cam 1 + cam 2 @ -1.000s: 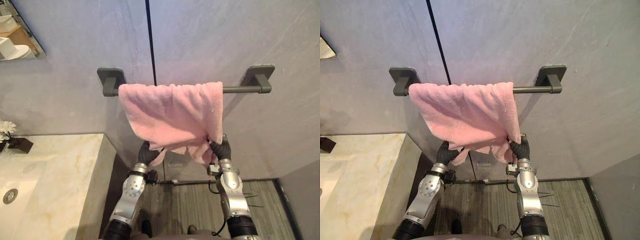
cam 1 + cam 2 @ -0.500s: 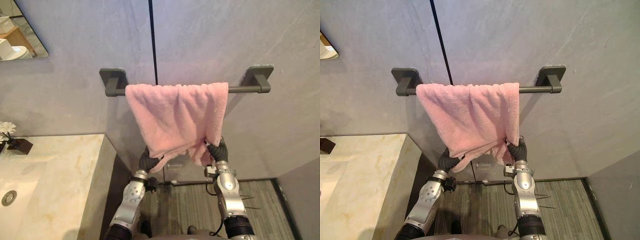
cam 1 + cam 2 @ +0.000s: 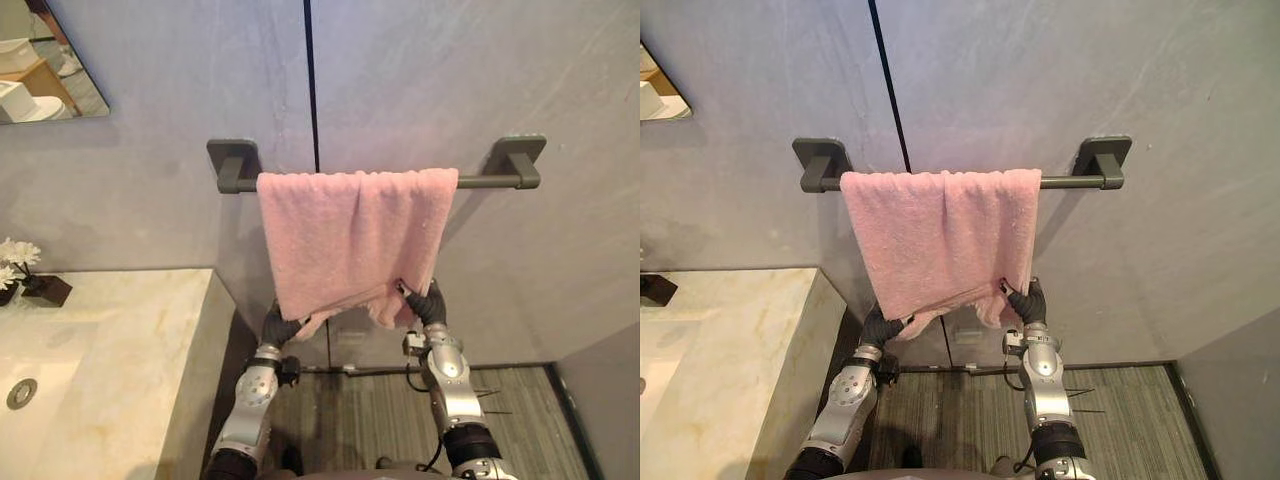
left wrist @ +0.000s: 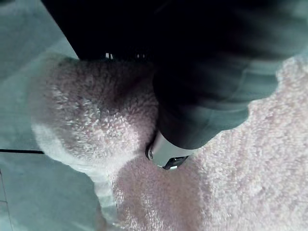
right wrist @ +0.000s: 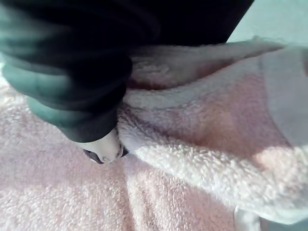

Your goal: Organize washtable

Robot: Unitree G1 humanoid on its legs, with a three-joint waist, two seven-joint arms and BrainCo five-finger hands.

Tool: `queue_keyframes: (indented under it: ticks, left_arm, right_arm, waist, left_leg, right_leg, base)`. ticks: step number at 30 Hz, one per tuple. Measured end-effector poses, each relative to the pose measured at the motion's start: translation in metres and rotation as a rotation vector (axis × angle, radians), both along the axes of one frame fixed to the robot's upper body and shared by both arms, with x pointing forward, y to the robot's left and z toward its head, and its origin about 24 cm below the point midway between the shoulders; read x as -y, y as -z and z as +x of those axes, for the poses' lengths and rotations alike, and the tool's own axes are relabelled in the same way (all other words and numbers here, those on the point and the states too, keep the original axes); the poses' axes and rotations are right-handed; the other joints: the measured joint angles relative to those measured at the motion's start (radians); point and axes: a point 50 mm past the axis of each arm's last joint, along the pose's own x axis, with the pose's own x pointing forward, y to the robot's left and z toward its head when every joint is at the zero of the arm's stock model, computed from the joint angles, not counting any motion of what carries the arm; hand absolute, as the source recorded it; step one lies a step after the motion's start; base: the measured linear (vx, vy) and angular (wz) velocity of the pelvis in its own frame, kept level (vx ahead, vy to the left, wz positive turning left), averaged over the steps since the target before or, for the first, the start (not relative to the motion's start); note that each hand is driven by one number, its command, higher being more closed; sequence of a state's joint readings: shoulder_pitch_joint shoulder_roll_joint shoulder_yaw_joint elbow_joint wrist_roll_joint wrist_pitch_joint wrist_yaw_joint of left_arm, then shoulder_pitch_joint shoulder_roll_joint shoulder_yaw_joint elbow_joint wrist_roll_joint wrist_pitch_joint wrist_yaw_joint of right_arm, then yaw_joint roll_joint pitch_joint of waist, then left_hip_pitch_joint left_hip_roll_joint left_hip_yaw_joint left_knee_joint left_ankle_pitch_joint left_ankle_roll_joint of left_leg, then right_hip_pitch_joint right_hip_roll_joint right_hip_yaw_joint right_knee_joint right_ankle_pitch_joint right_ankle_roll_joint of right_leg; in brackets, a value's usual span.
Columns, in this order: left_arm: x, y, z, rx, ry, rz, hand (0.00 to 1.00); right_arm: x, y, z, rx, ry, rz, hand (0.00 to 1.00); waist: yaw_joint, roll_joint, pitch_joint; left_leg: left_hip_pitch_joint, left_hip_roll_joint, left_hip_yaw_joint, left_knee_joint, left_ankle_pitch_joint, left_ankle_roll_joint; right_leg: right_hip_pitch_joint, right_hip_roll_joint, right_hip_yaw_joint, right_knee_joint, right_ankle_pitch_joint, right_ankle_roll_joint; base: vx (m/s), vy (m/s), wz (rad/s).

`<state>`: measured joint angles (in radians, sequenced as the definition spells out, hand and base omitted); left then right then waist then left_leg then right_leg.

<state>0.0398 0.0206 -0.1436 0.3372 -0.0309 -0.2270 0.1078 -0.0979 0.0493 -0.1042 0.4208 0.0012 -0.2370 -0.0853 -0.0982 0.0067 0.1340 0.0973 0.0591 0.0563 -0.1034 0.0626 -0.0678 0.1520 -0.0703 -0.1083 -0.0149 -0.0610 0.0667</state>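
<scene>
In the left eye view, the pink towel [image 3: 350, 235] is seen draped over the towel bar [image 3: 480, 182]. Its corners are clamped at 7 o'clock by the left hand [image 3: 278, 328] and at 5 o'clock by the right hand [image 3: 428, 305]. In the left wrist view, a fold is pinched under a fingertip [image 4: 166, 154]. In the right wrist view, the hem is nipped likewise. The cloth is judged soft, light and limp, best gripped at its corners.

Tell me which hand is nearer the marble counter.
Left. The left hand grips the pink towel at its lower corner on the counter's side, just past the marble counter edge. The right hand grips the other lower corner, farther away.
</scene>
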Motion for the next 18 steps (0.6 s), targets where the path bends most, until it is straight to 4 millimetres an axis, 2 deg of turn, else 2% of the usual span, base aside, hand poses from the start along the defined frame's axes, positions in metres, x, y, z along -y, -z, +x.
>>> queue_keyframes:
  ticks: [5,8,11,13,18]
  left_arm:
    - [-0.006,0.003,-0.002,-0.017,-0.038,-0.018,0.00]
    - [-0.026,0.014,-0.012,-0.082,-0.143,-0.028,0.00]
    - [-0.050,0.028,-0.031,-0.156,-0.223,-0.001,0.00]
    - [-0.053,0.030,-0.034,-0.166,-0.227,0.005,0.00]
    - [-0.063,0.034,-0.044,-0.192,-0.274,-0.005,0.00]
  right_arm:
    - [0.011,0.006,-0.005,-0.027,0.063,0.033,0.00]
    - [0.030,0.013,-0.013,-0.062,0.175,0.057,0.00]
    - [0.050,0.025,-0.030,-0.129,0.242,0.053,0.00]
    - [0.053,0.030,-0.038,-0.156,0.259,0.049,0.00]
    - [0.064,0.055,-0.071,-0.291,0.329,0.080,0.00]
  waist:
    - [0.000,-0.006,0.004]
    - [0.002,-0.011,0.008]
    - [0.004,-0.020,0.015]
    - [0.004,-0.019,0.015]
    - [0.005,-0.015,0.013]
  left_leg:
    - [0.000,-0.001,0.003,0.000,-0.001,0.001]
    - [0.011,-0.001,0.014,0.001,-0.001,0.000]
    - [0.039,0.001,0.030,0.004,-0.003,-0.001]
    - [0.041,0.002,0.031,0.004,-0.003,-0.001]
    - [0.057,0.010,0.044,0.000,-0.003,-0.001]
  right_leg:
    - [0.003,-0.001,0.001,-0.007,0.000,0.000]
    - [0.017,-0.001,0.003,-0.009,0.000,0.000]
    - [0.037,-0.002,0.006,-0.010,0.000,0.000]
    - [0.037,-0.001,0.008,-0.008,0.000,0.000]
    - [0.035,0.000,0.026,0.013,0.000,-0.001]
  base:
    - [0.00,-0.001,0.01]
    - [0.01,-0.018,-0.06]
    - [-0.03,-0.016,-0.07]
    - [-0.07,-0.013,-0.03]
    - [-0.09,-0.006,-0.09]
